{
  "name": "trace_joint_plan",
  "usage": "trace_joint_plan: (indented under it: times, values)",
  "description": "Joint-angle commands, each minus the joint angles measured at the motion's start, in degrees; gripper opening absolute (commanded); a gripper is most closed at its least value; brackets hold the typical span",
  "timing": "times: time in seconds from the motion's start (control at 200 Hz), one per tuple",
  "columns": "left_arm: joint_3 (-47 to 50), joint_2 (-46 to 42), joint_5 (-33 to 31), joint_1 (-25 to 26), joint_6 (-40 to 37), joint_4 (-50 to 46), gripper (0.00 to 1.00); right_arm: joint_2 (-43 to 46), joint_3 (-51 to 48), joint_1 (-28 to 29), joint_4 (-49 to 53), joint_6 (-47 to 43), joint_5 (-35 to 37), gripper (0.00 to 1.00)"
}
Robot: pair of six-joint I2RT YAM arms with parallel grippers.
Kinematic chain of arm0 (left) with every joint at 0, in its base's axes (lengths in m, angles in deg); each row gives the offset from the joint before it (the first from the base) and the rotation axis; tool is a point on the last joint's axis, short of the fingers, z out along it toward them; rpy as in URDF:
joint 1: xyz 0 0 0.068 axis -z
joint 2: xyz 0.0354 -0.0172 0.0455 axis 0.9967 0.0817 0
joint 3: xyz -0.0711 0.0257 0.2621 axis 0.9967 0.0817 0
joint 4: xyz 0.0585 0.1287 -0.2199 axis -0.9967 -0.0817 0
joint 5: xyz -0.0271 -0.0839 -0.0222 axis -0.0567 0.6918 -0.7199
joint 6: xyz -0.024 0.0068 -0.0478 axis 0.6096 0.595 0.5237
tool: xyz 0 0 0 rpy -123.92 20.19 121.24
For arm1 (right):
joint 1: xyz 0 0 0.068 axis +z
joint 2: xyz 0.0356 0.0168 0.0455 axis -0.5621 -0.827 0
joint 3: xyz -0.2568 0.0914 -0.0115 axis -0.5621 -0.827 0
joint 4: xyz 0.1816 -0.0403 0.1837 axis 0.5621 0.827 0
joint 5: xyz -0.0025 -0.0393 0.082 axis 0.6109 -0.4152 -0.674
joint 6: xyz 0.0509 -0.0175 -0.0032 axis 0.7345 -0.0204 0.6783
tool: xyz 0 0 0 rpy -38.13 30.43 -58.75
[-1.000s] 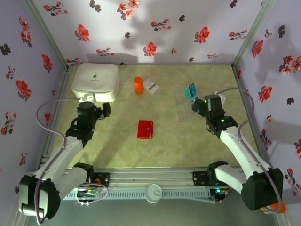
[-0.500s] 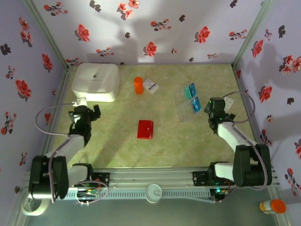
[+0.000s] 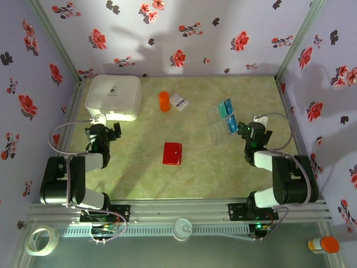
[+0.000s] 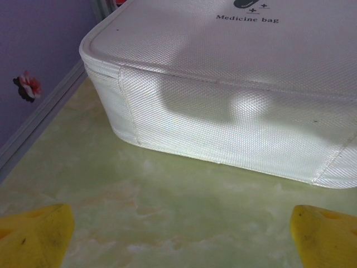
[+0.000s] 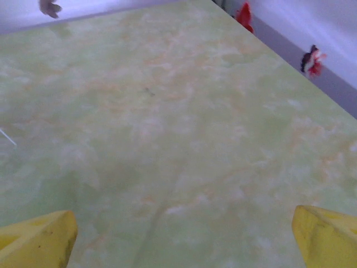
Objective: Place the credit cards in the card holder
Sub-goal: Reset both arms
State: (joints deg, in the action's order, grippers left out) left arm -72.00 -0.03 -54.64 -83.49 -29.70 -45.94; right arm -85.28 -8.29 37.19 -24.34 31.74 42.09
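The card holder (image 3: 172,153), a small flat red wallet, lies shut in the middle of the table. Teal and blue credit cards (image 3: 225,107) lie at the back right, with another blue card (image 3: 232,124) just in front of them. My left gripper (image 3: 106,130) rests low in front of the white bag; its yellow fingertips (image 4: 33,237) stand wide apart over bare table, so my left gripper (image 4: 181,245) is open. My right gripper (image 3: 251,130) sits just right of the cards. It is open (image 5: 181,243) and empty, with yellow fingertips (image 5: 39,240) at the frame's corners.
A white medicine bag (image 3: 113,96) fills the back left, close in front of the left fingers (image 4: 223,84). An orange cylinder (image 3: 163,101) and a white paper card (image 3: 178,101) stand at the back middle. Clear plastic (image 3: 218,133) lies under the cards.
Both arms have folded back and down toward their bases. The grippers stayed open, and the wallet and cards have not moved.
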Motion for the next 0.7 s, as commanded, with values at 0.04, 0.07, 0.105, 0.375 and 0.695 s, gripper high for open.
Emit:
trace_joint_plan:
  times: [0.04, 0.07, 0.105, 0.375, 0.695]
  values:
    - [2.1, 3.6, 3.9, -0.9, -1.9, 10.7, 1.00, -8.1, -4.4, -0.8, -23.0, -3.8, -3.9, 0.99]
    - [2.2, 4.3, 4.3, -0.9, -1.9, 11.4, 1.00, -7.1, -3.7, -0.9, -20.5, -3.5, -4.3, 0.99]
    - [2.2, 5.2, 4.7, -0.9, -3.3, 12.6, 1.00, -5.6, -2.2, -1.4, -15.0, -2.9, -5.0, 0.99]
    - [-1.0, 5.4, 6.8, -1.1, -3.8, 6.8, 1.00, -6.6, 0.4, -2.1, -10.9, -2.7, -6.7, 0.99]
    - [-1.3, 5.5, 8.0, -1.9, -3.2, 6.2, 1.00, -6.3, 0.0, -2.1, -11.5, -3.0, -6.7, 0.99]
